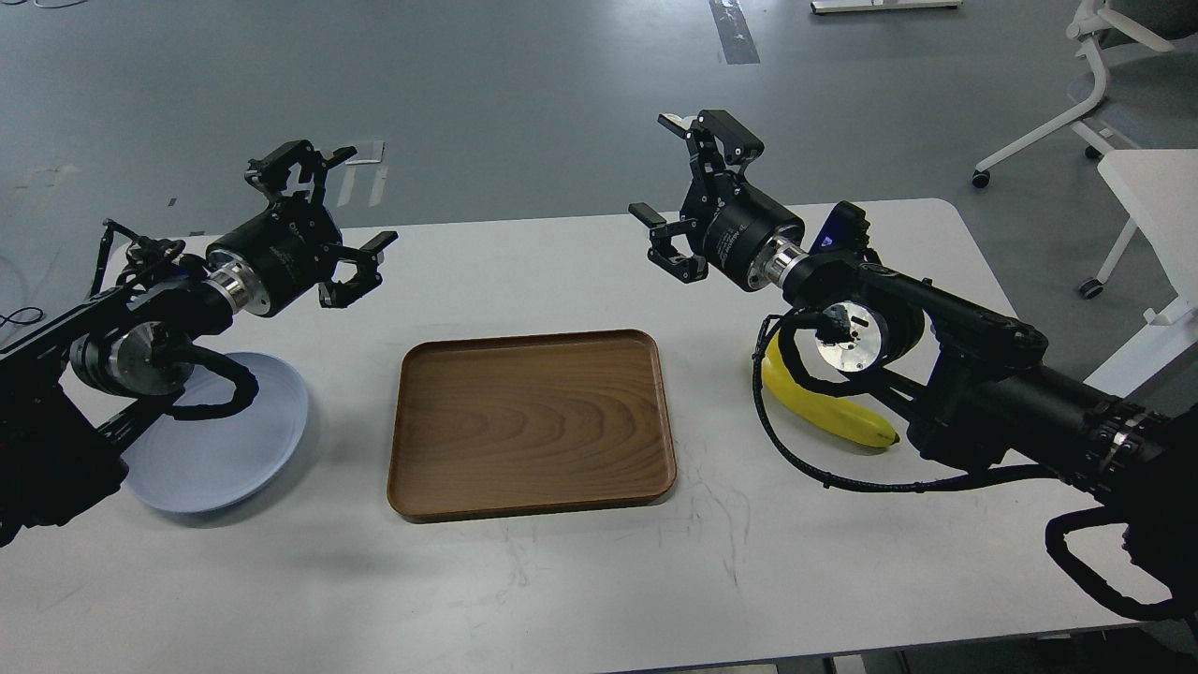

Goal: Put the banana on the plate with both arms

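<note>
The yellow banana (828,414) lies on the white table at the right, partly hidden under my right arm's wrist and cables. The pale blue plate (234,449) sits at the left, partly covered by my left arm. My left gripper (323,220) is open and empty, held above the table beyond the plate. My right gripper (688,192) is open and empty, raised above the table's far side, up and left of the banana.
A brown wooden tray (532,421) lies in the middle of the table (599,580) between plate and banana. A white chair base (1076,103) and a second white table (1156,197) stand on the floor at the right.
</note>
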You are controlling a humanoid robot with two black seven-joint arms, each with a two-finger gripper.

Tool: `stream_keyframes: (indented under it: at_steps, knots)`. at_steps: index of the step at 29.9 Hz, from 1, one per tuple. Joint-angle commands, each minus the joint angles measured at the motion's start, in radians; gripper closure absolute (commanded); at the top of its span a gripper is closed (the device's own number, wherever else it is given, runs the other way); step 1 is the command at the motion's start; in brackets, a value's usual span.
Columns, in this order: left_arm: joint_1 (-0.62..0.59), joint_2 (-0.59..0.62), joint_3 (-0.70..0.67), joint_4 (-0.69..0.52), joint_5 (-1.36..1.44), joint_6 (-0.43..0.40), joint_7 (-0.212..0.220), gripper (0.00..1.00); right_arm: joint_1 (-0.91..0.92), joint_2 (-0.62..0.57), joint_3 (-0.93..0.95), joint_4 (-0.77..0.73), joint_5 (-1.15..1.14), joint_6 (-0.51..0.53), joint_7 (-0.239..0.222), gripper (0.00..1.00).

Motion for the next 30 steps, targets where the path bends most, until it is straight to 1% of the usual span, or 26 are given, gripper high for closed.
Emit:
stream_keyframes:
  at_steps: [1,7,14,30]
  knots:
    - [0.000,0.000,-0.013,0.005,0.000,0.000,-0.002,0.02,0.003,0.000,0.001,-0.002,-0.001,-0.004,-0.001,0.00]
    - [-0.001,0.001,-0.015,0.005,0.000,0.000,0.008,0.02,0.006,-0.002,-0.002,-0.002,-0.001,-0.002,-0.002,0.00]
    - [0.000,0.006,-0.013,0.005,0.001,0.001,0.003,0.02,0.008,-0.006,-0.002,0.000,-0.001,-0.002,-0.002,0.00]
    - [-0.003,0.013,-0.016,-0.003,-0.002,-0.011,0.011,0.02,0.020,-0.003,-0.006,-0.003,-0.003,-0.013,-0.002,0.00]
